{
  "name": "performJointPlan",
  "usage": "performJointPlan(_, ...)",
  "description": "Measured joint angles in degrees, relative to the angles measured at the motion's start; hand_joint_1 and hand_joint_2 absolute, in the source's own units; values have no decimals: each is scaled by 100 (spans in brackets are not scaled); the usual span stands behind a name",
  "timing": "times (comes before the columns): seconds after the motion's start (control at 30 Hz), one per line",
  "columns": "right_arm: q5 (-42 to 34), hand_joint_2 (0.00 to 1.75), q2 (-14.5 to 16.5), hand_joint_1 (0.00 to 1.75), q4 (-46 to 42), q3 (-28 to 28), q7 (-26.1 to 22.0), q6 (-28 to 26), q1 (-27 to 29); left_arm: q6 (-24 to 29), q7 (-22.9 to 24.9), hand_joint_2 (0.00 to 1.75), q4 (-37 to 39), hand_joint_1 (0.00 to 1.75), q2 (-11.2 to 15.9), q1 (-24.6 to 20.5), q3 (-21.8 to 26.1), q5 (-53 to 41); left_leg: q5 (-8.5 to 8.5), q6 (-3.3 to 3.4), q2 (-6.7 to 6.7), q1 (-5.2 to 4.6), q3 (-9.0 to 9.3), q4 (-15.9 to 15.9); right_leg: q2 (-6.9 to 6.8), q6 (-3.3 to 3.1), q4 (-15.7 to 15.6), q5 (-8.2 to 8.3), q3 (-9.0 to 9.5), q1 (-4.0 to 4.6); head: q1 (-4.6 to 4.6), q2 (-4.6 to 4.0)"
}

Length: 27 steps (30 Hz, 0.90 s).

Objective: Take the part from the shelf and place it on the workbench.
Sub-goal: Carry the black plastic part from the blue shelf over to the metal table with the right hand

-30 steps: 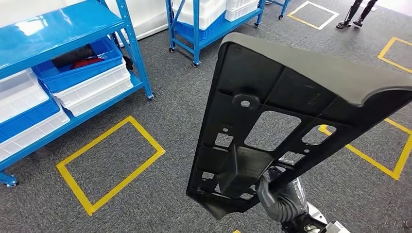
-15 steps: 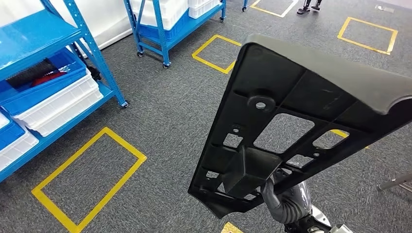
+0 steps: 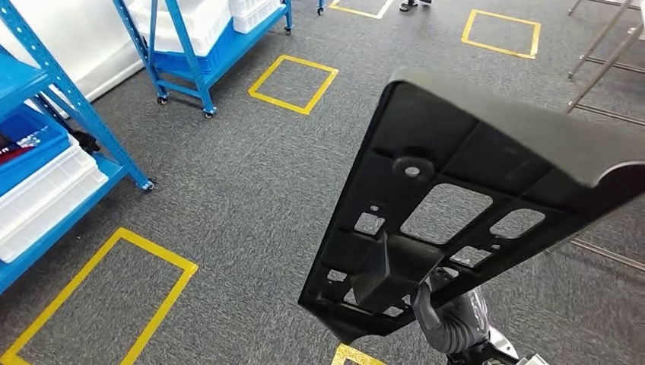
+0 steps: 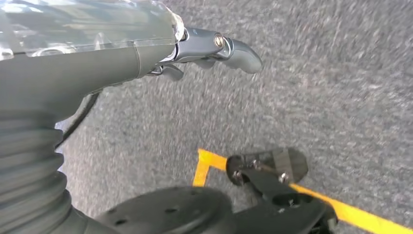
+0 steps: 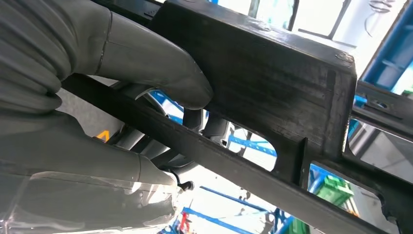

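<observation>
Grey carpet, yellow floor squares. Right hand grips the black part, held above it; left hand hangs empty, fingers curled. Carry step; next, find the workbench.

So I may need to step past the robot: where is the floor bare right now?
Bare carpet runs between the blue shelf and the black part held up by the right hand. The yellow tape rectangles are empty inside. It is crowded along the shelves and by the metal frame legs.
</observation>
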Motion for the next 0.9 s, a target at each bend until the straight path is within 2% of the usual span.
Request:
performJointPlan(0.03,12,175,-6,175,-1,-1,-14,-1,24,0,-15,175,0,0,0,-3,0,7,24,35,70,12,28,-48,-122,31,105,-67,-49,10,0,0)
performJointPlan(0.1,45,175,-10,175,0,3,-40,-4,52,-5,-28,175,0,0,-1,4,1,19,44,78,219,11,65,-102,-460,84,644,-362,-313,6,0,0)
performJointPlan(0.13,65,175,-9,175,1,6,-52,-7,64,-8,-22,175,0,0,-1,14,1,28,37,88,295,2,67,-103,-560,113,1025,-534,-509,-12,0,0)
performJointPlan(0.17,89,175,-9,175,1,13,-58,-10,83,-11,-9,175,0,0,1,23,2,34,26,85,372,-5,68,-100,-605,140,1345,-643,-678,-35,0,0)
performJointPlan(0.2,114,175,-7,175,2,21,-62,-14,105,-13,6,175,0,0,2,29,2,40,13,80,448,-8,73,-97,-631,162,1507,-657,-767,-57,0,0)
performJointPlan(0.23,141,175,-4,175,1,29,-63,-18,124,-14,21,175,0,0,3,30,2,45,-3,69,521,-9,84,-95,-654,178,1448,-565,-739,-76,0,0)
performJointPlan(0.27,172,175,0,175,1,35,-64,-22,140,-14,33,175,0,0,4,29,2,45,-22,54,585,-7,105,-93,-699,188,1167,-390,-589,-91,0,0)
performJointPlan(0.3,198,175,5,175,-1,38,-66,-25,153,-15,38,175,0,0,4,27,2,44,-45,30,640,-9,133,-90,-808,187,755,-200,-361,-96,0,0)
performJointPlan(0.37,239,175,26,175,-7,39,-70,-29,167,-16,50,175,0,0,13,26,2,35,-101,-32,732,-36,179,-78,-1047,128,123,-2,-14,-60,0,0)
performJointPlan(0.4,251,175,40,175,-12,39,-72,-33,173,-16,69,175,0,0,20,25,2,23,-126,-65,778,-51,200,-74,-1110,86,-2,5,49,-39,0,0)
performJointPlan(0.47,273,175,80,175,-21,39,-74,-42,190,-25,132,175,0,0,34,19,1,-6,-166,-122,884,-57,238,-76,-1011,2,-17,-17,35,-14,0,0)
performJointPlan(0.5,287,175,100,175,-25,38,-69,-41,199,-31,173,175,-1,0,42,13,-1,-16,-200,-154,873,-44,251,-54,-947,-33,-26,-15,35,-18,0,0)
performJointPlan(0.53,303,175,120,175,-29,39,-62,-34,197,-41,203,175,-1,0,49,9,-3,-17,-276,-180,791,-30,223,37,-883,-72,-37,-10,39,-23,0,0)
performJointPlan(0.57,317,175,141,175,-32,43,-45,-18,186,-49,226,175,-2,0,55,9,-3,-11,-409,-199,661,-15,133,249,-822,-111,-50,-4,45,-33,0,0)
performJointPlan(0.63,344,175,172,175,-36,51,3,15,151,-56,214,175,-2,0,65,20,3,29,-776,-205,398,-4,-237,1008,-693,-161,-53,-5,49,-21,0,0)
performJointPlan(0.67,357,175,183,175,-36,55,33,32,133,-55,182,175,-2,0,68,17,7,59,-913,-203,348,-3,-439,1398,-624,-173,-48,-8,50,-9,0,0)
performJointPlan(0.7,368,175,188,175,-36,56,63,49,112,-51,137,175,-2,0,69,12,12,89,-947,-198,327,-4,-579,1644,-550,-178,-42,-11,54,1,0,0)
performJointPlan(0.73,376,175,192,175,-36,56,93,75,85,-45,86,175,-2,0,69,5,18,117,-859,-189,319,-3,-622,1671,-472,-180,-32,-15,60,9,0,0)
performJointPlan(0.77,380,175,196,175,-36,57,118,111,52,-37,36,175,-2,0,69,1,25,146,-660,-174,303,-2,-556,1459,-388,-177,-20,-19,69,12,0,0)
performJointPlan(0.8,377,175,200,175,-36,60,137,155,17,-27,-11,175,-2,0,68,5,34,169,-407,-155,231,2,-421,1088,-305,-169,-7,-26,73,10,0,0)
performJointPlan(0.83,370,175,203,175,-33,67,150,194,-20,-21,-54,175,-2,0,68,12,45,193,-216,-134,105,6,-284,712,-229,-152,13,-32,66,15,0,0)
performJointPlan(0.87,362,175,206,175,-30,76,158,226,-59,-16,-95,175,-2,0,66,18,57,212,-98,-117,-12,11,-175,398,-157,-127,35,-34,44,13,0,0)
performJointPlan(0.9,353,175,210,175,-26,86,165,255,-95,-14,-135,175,-2,0,61,19,69,227,-59,-102,-105,9,-123,223,-101,-94,46,-26,14,7,0,0)
